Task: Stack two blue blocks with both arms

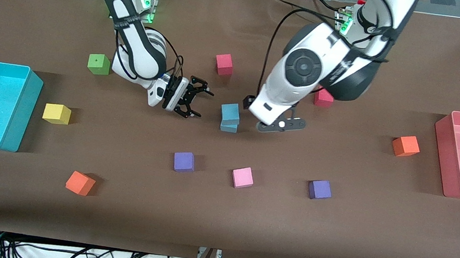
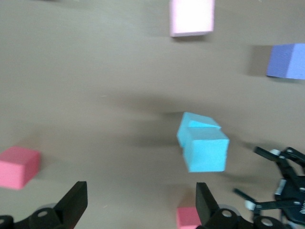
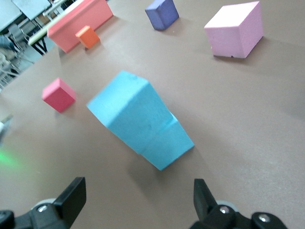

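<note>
The two light blue blocks stand stacked at the table's middle. The upper block [image 1: 230,112] sits slightly askew on the lower block [image 1: 229,126]. My right gripper [image 1: 203,104] is open and empty beside the stack, toward the right arm's end. My left gripper [image 1: 280,125] hangs high beside the stack, toward the left arm's end, apart from it. The left wrist view shows the stack [image 2: 205,143] ahead of my open, empty left gripper [image 2: 140,191]. The right wrist view shows the stack [image 3: 138,117] ahead of my open right gripper [image 3: 138,187].
Scattered cubes: red [image 1: 224,64], red [image 1: 323,98], green [image 1: 98,64], yellow [image 1: 56,113], orange [image 1: 80,183], orange [image 1: 405,146], purple [image 1: 184,161], purple [image 1: 319,189], pink [image 1: 242,177]. A cyan bin [image 1: 18,122] and a pink bin [image 1: 441,153] stand at the table's ends.
</note>
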`<state>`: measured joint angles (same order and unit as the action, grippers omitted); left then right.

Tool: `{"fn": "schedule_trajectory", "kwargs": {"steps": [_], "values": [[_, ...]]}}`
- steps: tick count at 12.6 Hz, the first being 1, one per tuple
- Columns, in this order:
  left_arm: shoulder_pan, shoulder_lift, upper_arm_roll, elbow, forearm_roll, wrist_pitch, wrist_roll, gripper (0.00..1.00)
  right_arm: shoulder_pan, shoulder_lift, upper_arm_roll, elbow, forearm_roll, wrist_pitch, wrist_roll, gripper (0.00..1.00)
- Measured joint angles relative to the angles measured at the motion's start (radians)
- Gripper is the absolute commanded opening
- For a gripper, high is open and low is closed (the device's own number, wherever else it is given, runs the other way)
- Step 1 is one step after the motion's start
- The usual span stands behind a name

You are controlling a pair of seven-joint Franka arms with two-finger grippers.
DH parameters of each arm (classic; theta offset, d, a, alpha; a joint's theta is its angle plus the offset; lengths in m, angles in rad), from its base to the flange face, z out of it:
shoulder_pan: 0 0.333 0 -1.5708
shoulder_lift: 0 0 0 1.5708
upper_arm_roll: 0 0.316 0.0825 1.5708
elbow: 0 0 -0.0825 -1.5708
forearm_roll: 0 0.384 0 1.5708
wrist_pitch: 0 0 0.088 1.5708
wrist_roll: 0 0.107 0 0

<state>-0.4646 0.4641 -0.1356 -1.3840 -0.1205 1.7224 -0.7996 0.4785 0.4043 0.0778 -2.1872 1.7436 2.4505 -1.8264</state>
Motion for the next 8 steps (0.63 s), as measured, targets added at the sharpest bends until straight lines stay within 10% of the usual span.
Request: {"fn": "schedule_trajectory", "kwargs": {"steps": [8], "values": [[0.302, -0.397, 0.082, -0.175, 0.098, -0.262, 0.498, 1.0, -0.263, -0.231, -0.005, -0.049, -0.719, -0.314, 0.734, 1.0]]}}
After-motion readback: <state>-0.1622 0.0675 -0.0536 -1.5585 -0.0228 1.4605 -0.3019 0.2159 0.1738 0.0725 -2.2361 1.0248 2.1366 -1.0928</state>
